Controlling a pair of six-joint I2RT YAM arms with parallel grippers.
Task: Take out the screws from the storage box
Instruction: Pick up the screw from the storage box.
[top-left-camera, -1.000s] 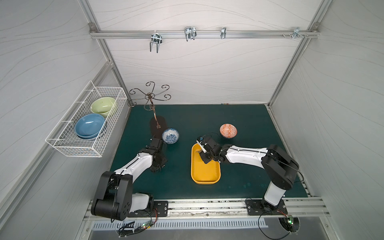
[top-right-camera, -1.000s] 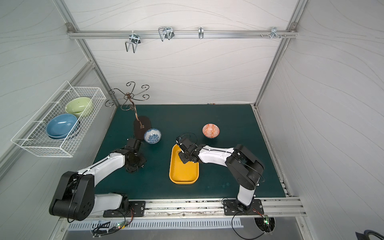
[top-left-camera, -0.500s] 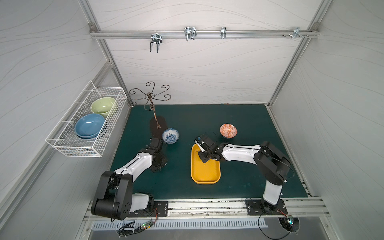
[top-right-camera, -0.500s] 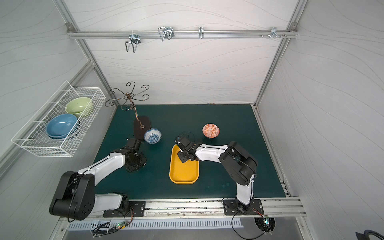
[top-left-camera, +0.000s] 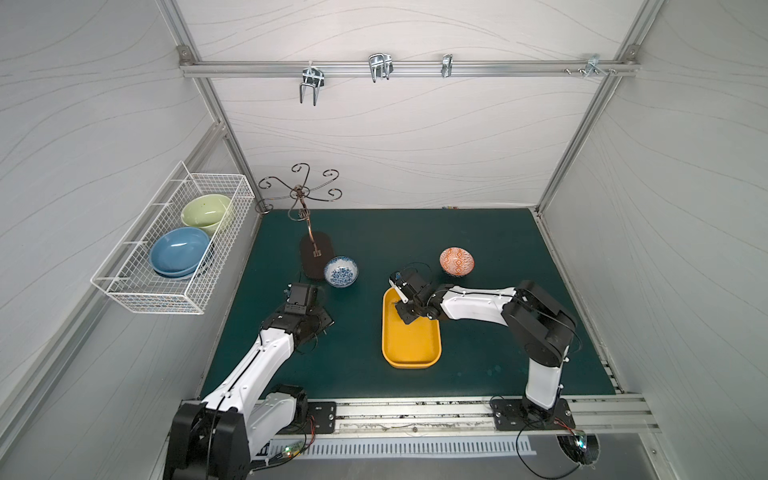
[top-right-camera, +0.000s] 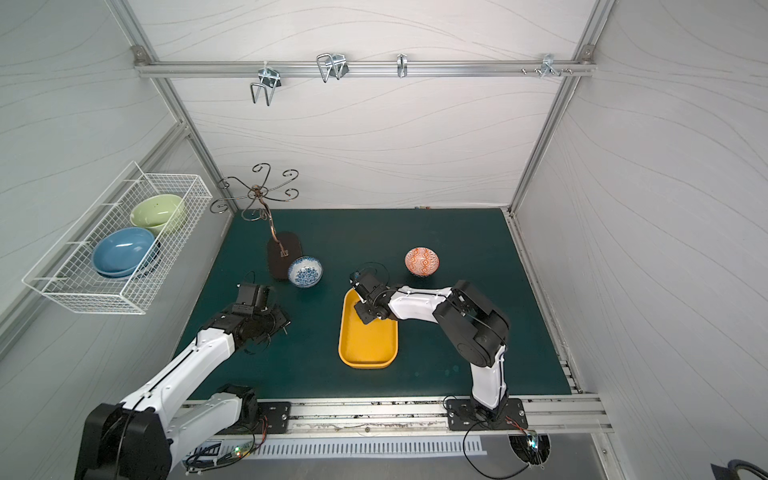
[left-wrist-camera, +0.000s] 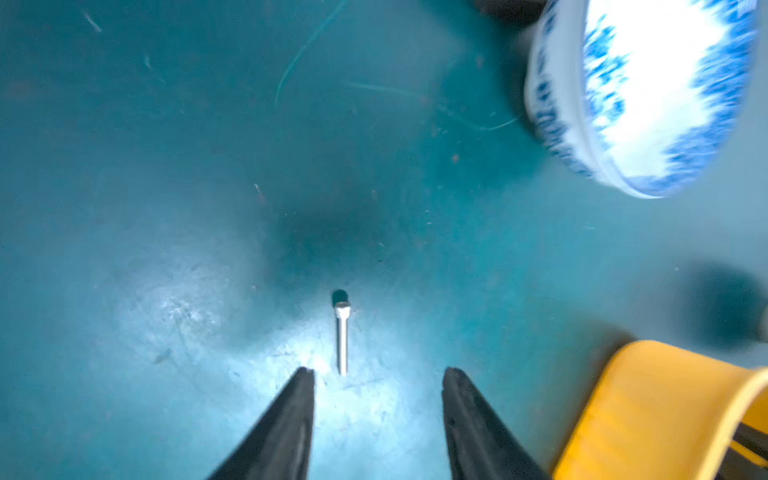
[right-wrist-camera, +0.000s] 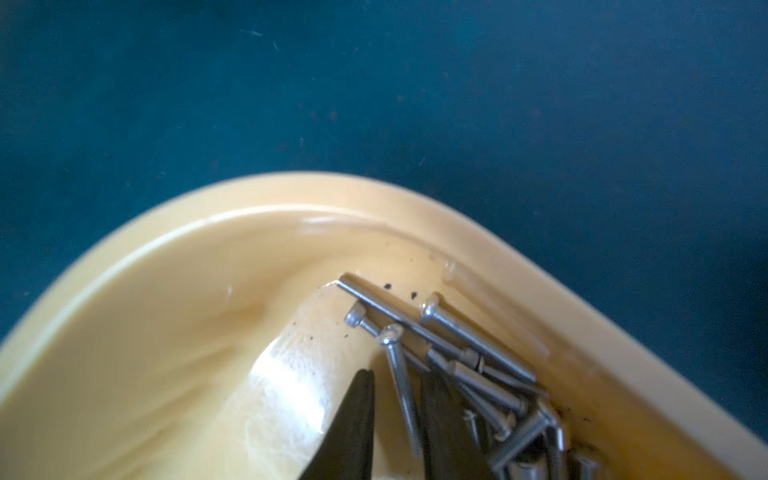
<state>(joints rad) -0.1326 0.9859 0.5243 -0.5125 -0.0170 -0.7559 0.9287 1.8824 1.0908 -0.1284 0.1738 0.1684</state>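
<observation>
Right gripper (right-wrist-camera: 397, 376) sits in a corner of the storage box (right-wrist-camera: 291, 195), jaws narrowly apart, not yet clamped, straddling one screw (right-wrist-camera: 405, 399) whose shank runs lengthwise between them, head away from the wrist. Beside it the heaped screws (right-wrist-camera: 478, 365): roughly ten, overlaps bar exact count. Left gripper (left-wrist-camera: 378, 370) hangs over the mat (left-wrist-camera: 166, 166), jaws spread; a lone screw (left-wrist-camera: 342, 338) lies just ahead of its tips. One box; two small bowls: blue bowl (top-left-camera: 340, 271), orange bowl (top-left-camera: 456, 261).

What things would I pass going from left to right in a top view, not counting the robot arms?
White wire basket → blue-patterned bowl → yellow storage box → orange-patterned bowl.
</observation>
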